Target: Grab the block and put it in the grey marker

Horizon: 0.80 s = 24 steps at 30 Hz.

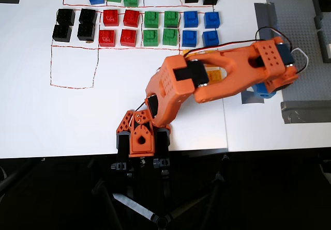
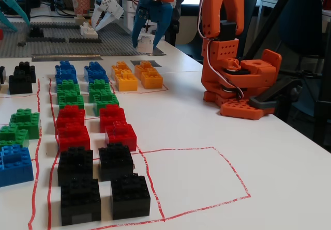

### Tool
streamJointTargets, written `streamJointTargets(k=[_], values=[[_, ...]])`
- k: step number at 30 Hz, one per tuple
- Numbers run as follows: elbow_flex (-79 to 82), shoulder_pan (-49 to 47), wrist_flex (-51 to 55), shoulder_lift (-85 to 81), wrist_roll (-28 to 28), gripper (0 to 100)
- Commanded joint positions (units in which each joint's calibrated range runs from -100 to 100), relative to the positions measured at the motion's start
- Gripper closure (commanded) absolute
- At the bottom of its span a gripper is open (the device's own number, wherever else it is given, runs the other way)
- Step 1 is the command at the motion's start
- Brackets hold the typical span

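Blue gripper [image 2: 150, 33] is clenching the white block [image 2: 145, 43] by its side walls near the bench's far edge; the brick looks light, rigid and smooth.

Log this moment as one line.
hand: shut on block | block: lifted, far end | marker: empty | phase: carry

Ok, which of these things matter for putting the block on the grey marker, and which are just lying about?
In the job: pincer, white block held in it, grey marker.
Lying about: black bricks, red bricks, green bricks, blue bricks, orange bricks, studded baseplate.
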Motion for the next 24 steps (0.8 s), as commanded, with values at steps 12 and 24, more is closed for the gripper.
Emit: streamJointTargets(k=[12, 24], values=[[-15.07, 1.99, -0.95, 6.01, 0.63, 100], [-15.62, 4.40, -0.62, 8.69, 2.44, 70]])
